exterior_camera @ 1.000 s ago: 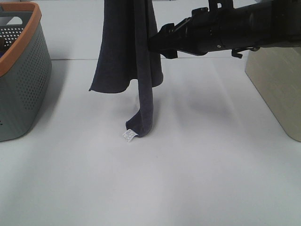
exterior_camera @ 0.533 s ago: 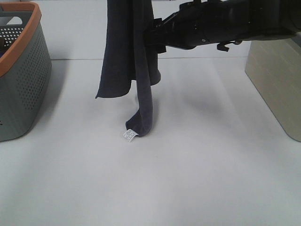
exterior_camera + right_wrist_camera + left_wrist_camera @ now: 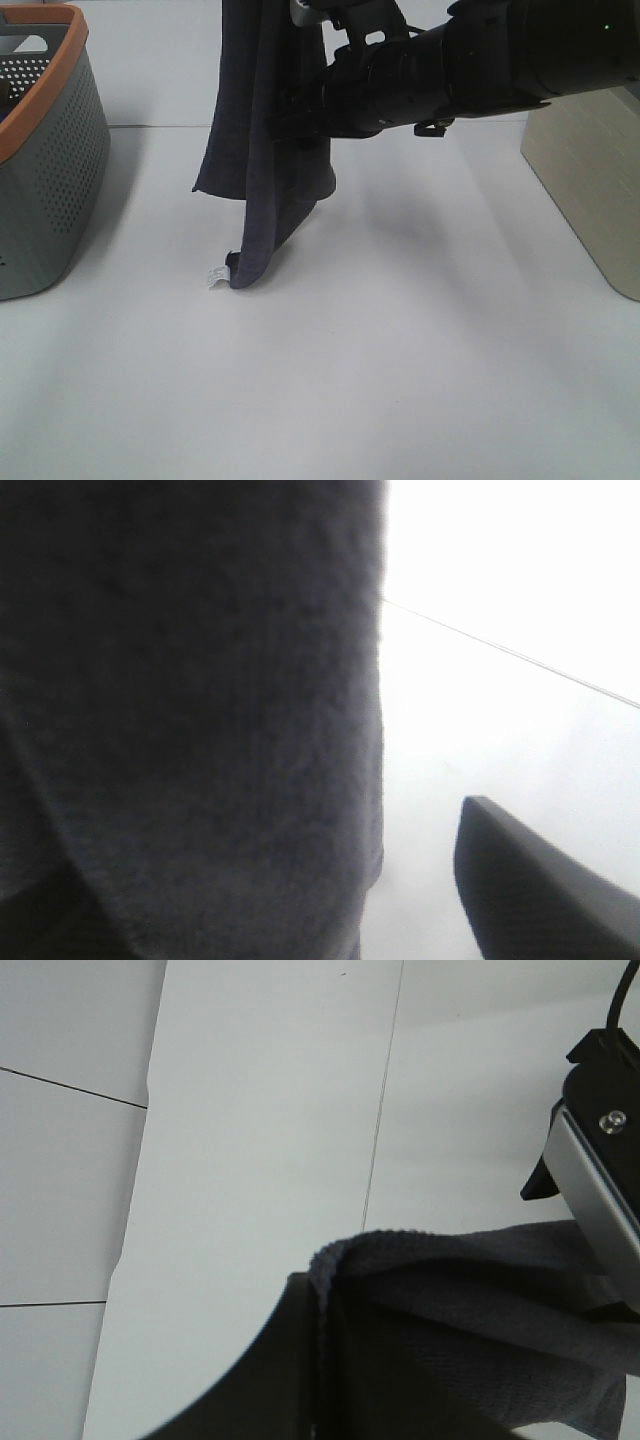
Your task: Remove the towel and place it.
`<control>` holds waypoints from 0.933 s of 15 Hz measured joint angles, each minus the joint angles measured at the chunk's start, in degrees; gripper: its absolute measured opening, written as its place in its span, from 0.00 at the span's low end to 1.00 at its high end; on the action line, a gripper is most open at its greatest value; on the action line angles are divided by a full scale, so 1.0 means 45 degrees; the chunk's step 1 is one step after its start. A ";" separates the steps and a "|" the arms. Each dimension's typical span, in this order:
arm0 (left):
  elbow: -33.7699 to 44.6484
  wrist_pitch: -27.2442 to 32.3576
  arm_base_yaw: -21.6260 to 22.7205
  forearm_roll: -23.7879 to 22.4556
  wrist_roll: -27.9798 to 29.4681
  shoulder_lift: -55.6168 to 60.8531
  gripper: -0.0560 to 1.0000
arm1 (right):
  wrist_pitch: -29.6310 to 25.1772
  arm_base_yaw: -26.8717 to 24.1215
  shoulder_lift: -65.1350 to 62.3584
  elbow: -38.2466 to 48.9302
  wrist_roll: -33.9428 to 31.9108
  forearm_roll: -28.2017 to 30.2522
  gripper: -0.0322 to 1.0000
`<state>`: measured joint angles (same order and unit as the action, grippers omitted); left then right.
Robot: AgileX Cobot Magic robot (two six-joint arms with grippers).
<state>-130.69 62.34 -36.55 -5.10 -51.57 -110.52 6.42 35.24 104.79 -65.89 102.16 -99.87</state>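
The dark charcoal towel (image 3: 262, 150) hangs in a long fold from above the top of the exterior view. Its lower corner with the white tag (image 3: 212, 275) rests on the white table. In the left wrist view my left gripper (image 3: 322, 1360) is shut on the towel's top edge (image 3: 450, 1280). My right arm reaches in from the right, and my right gripper (image 3: 287, 120) is pressed against the hanging cloth at mid-height. The right wrist view is filled with towel (image 3: 190, 710), and one dark finger (image 3: 540, 890) stands apart from it, so the jaws are open.
A grey perforated basket (image 3: 50, 170) with an orange rim stands at the left edge of the table. A beige box (image 3: 590, 190) stands at the right edge. The white tabletop (image 3: 380, 360) spreads out below the towel.
My right arm has moved left into the hanging towel. The towel's lower end and its tag have slid left across the table.
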 joint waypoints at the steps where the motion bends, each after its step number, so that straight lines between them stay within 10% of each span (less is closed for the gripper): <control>1: 0.0000 0.0000 0.0000 0.0000 0.0000 0.0000 0.05 | 0.0395 0.0000 0.0076 0.0000 0.0000 0.0000 0.73; 5: 0.0000 0.0000 0.0000 -0.0076 0.0000 0.0000 0.05 | 0.2610 0.0000 0.0076 0.0280 -0.0242 0.0000 0.66; 14: 0.0000 0.0000 0.0000 -0.0127 0.0000 0.0000 0.05 | 0.2623 0.0000 -0.0089 0.0586 -0.0637 -0.0038 0.40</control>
<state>-130.69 62.34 -36.55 -5.67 -51.57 -110.52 18.22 35.24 104.39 -63.25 99.29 -100.04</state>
